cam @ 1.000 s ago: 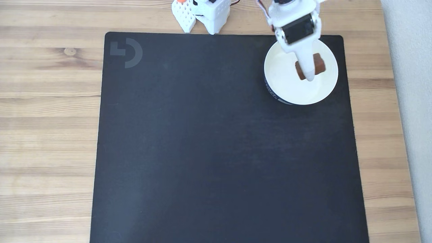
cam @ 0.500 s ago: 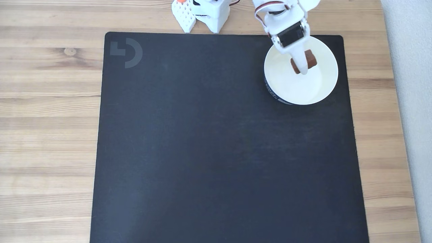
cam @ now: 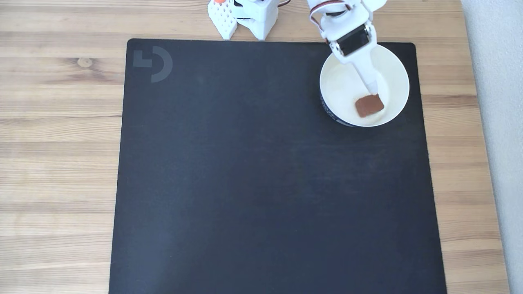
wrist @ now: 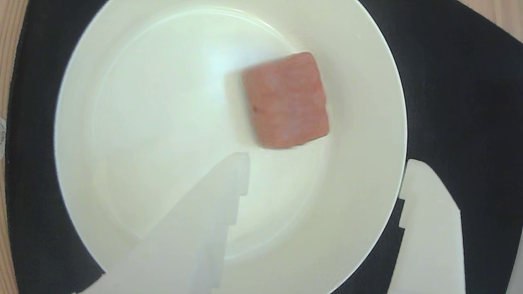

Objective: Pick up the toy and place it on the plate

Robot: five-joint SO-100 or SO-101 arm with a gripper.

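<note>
Toy: lies flat in the plate, free of the fingers; in the fixed view it sits in the lower right of the plate, just below the fingertip.
Toy shape: nearly square, no clear long axis; edges turned slightly off square with the mat.
Fingers: spread apart above the plate, holding nothing; toy lies beyond their tips.
Plate: on the mat's upper right corner.
Mat: on the wooden surface.
</note>
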